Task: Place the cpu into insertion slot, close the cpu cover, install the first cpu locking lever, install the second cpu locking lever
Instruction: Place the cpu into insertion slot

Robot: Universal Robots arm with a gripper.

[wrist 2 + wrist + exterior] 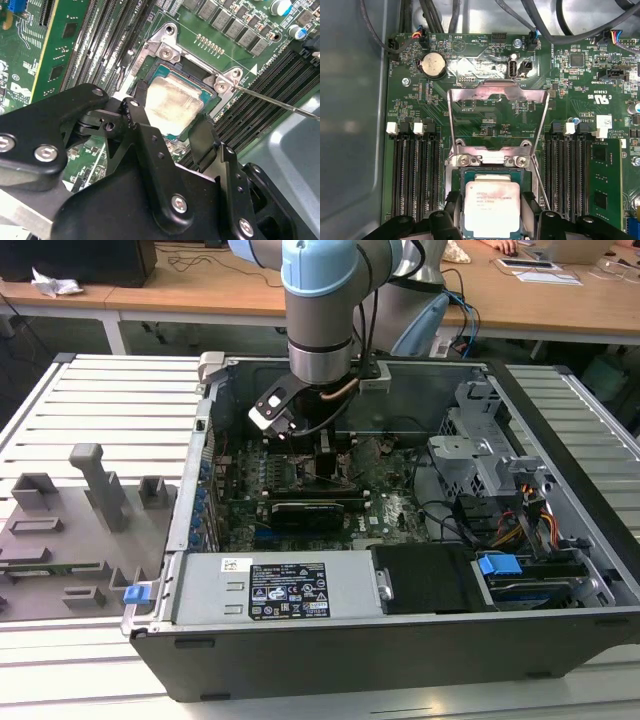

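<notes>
Motherboard (600, 65) inside computer case (400, 660): jaws open above the cpu (492, 207) at the insertion slot (492, 172); cpu cover (497, 92) raised.

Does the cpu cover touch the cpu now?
Apart. The first wrist view shows the cpu cover swung open, the cpu face fully bare.

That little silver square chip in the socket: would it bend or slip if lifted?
The cpu looks like a flat metal-faced plate, so probably stiff and light. Its thin, smooth edges may be slippery to grip. Lying flat in the insertion slot, it seems unlikely to roll or tip.
</notes>
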